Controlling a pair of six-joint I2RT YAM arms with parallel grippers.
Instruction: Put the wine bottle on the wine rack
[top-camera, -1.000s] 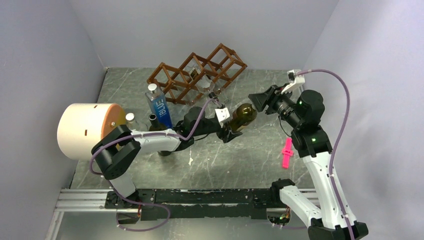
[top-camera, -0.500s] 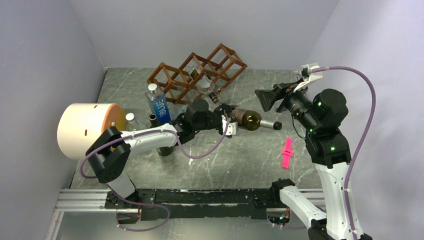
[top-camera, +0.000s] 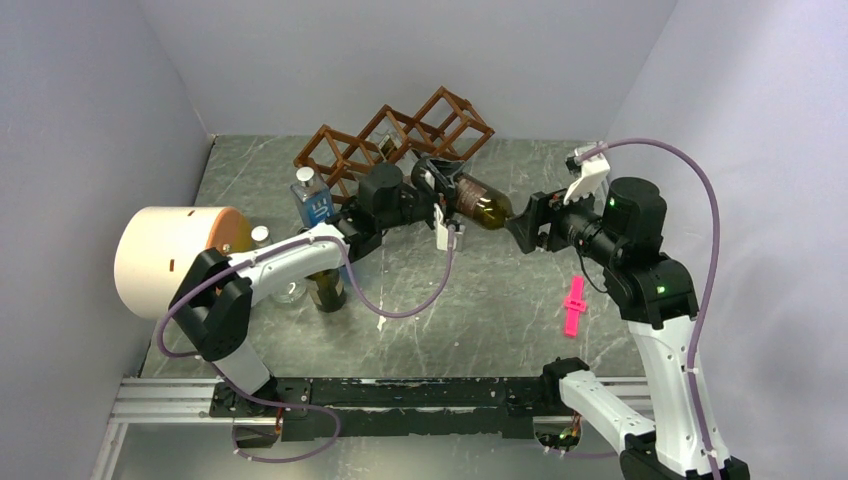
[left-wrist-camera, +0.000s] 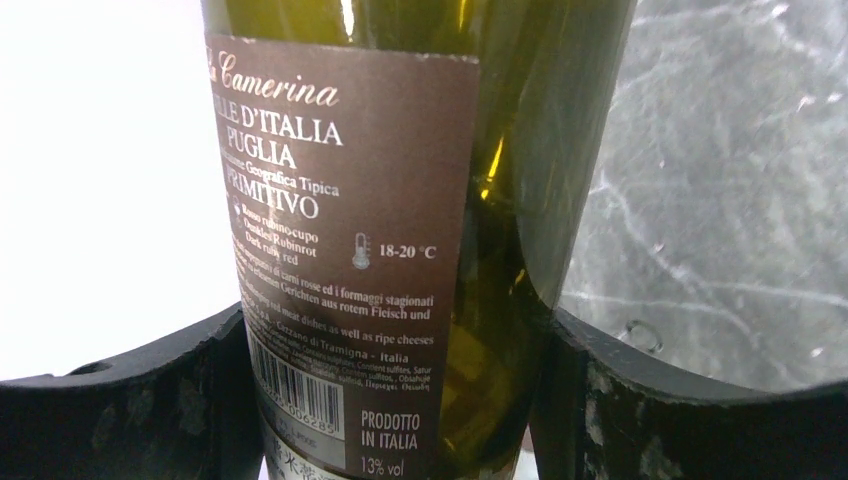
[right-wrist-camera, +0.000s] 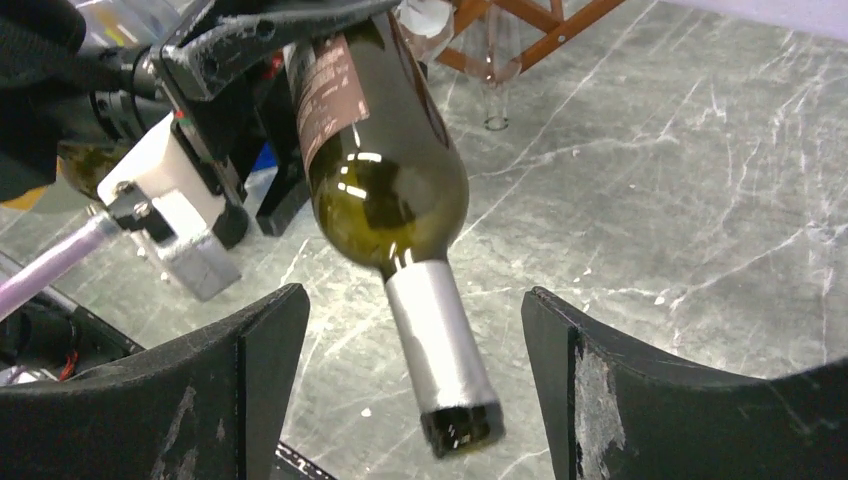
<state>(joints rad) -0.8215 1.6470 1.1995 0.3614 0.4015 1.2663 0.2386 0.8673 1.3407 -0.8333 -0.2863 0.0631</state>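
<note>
We record a grey marbled table (top-camera: 470, 300) enclosed by pale lilac walls (top-camera: 90, 110). The rack (top-camera: 352, 150) stands at the far side, its cells set as diamonds in a row running up to the right. The bottle (top-camera: 480, 208) is held clear of the table just in front of the rack's right end. It lies close to level, base toward the rack and neck toward the right arm. We cannot tell from above whether the base touches the frame, and it sits in no cell that we can see. The left gripper (top-camera: 446, 196) has the bottle by the body. In the left wrist view its dark fingers (left-wrist-camera: 700, 420) press the green glass on both sides, with the brown label (left-wrist-camera: 340, 250) between them. The right gripper (top-camera: 521, 222) faces the bottle from the opposite side. Its fingers (right-wrist-camera: 150, 400) are spread wide, and the silver foil neck (right-wrist-camera: 440, 350) hangs between them and touches neither. The right gripper holds nothing. A clear glass neck (right-wrist-camera: 496, 70) projects downward from the rack behind the bottle. A blue flask (top-camera: 312, 197) stands just left of the left arm, near the rack's left end. A large cream drum (top-camera: 165, 262) lies at the table's left edge. A pink piece (top-camera: 574, 305) lies on the table beside the right arm, well apart from the bottle.
</note>
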